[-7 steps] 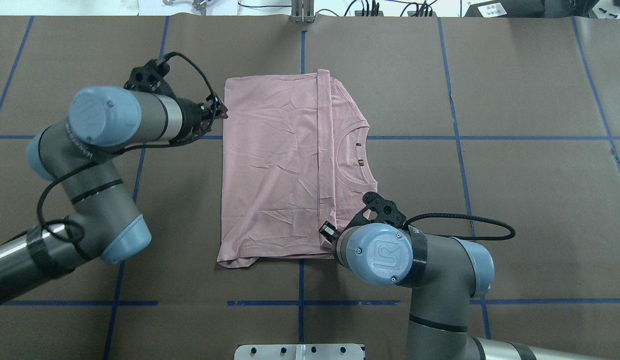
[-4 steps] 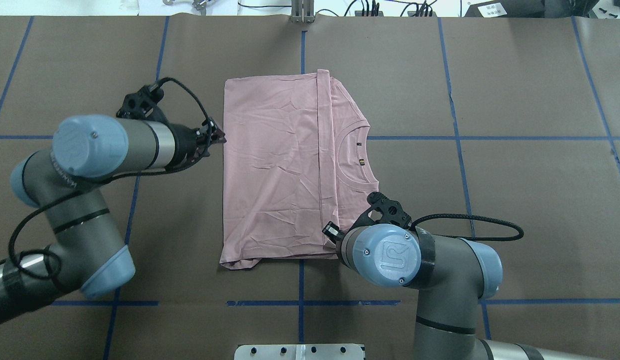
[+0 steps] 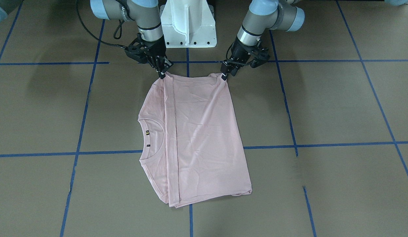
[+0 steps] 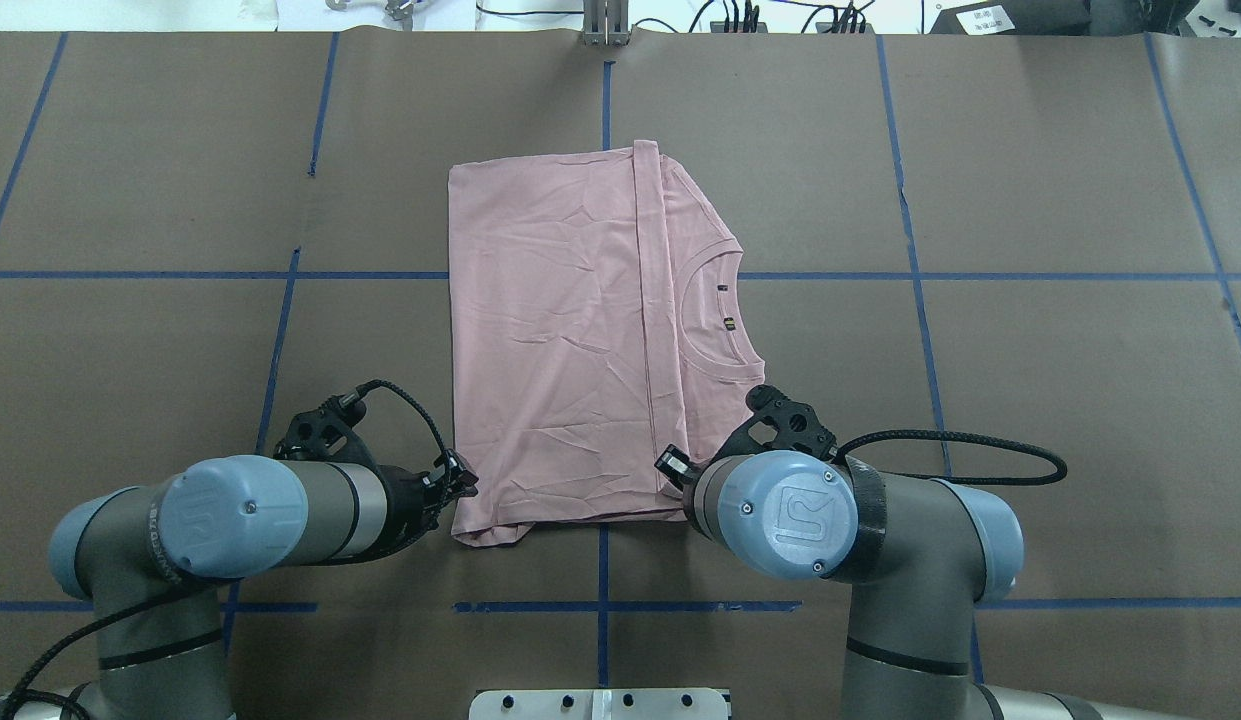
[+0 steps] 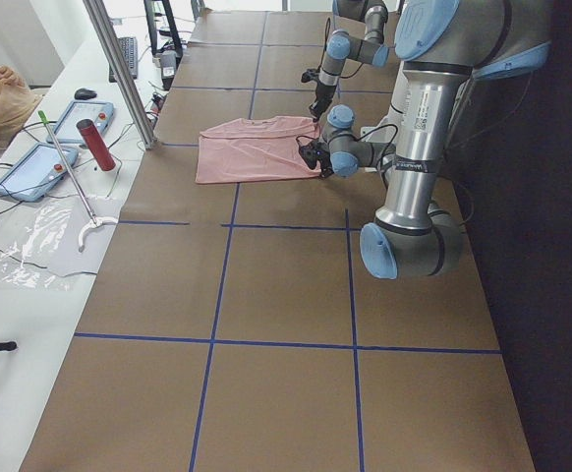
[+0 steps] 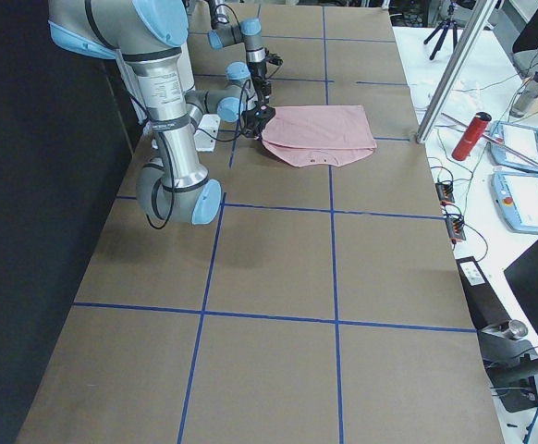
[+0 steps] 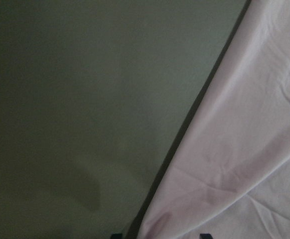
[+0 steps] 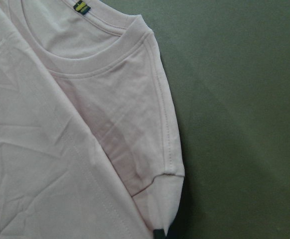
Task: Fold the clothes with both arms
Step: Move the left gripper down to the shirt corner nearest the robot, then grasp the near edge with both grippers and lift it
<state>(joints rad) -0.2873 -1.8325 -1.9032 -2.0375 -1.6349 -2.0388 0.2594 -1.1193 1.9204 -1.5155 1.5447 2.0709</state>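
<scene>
Your T-shirt (image 3: 200, 138) runs lengthwise to the far side; your right tool (image 3: 162, 75) pinches its near-right corner, and the left tool (image 3: 224, 77) stands open at the near-left.

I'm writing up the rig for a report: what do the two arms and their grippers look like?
Both the left arm and right arm are silver-grey tubes with light-blue joint caps bearing an embossed logo. A black braided cable loops off each wrist. The left gripper and right gripper are black with two slim fingers.

Brown table (image 4: 1030, 400) with blue tape grid, pink T-shirt (image 4: 560, 350) flat
</scene>
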